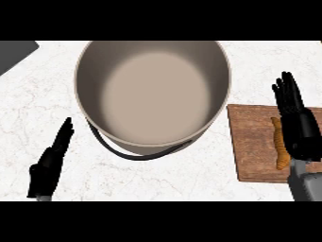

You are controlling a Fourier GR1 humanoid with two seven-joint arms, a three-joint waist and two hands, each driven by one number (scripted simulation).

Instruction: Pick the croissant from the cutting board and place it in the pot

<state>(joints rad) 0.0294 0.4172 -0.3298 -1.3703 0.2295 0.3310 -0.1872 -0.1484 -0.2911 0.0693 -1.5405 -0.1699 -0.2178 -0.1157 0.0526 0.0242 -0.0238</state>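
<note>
What I can't fully see from up here

My right hand [299,120] covers part of the croissant [280,150], so only a narrow strip shows along its left side. The cutting board [252,142] disappears under my hand and forearm on its right. The pot [153,92] loses its far rim at the top, and a dark grey object [3,59] is cut off at top left.
</note>
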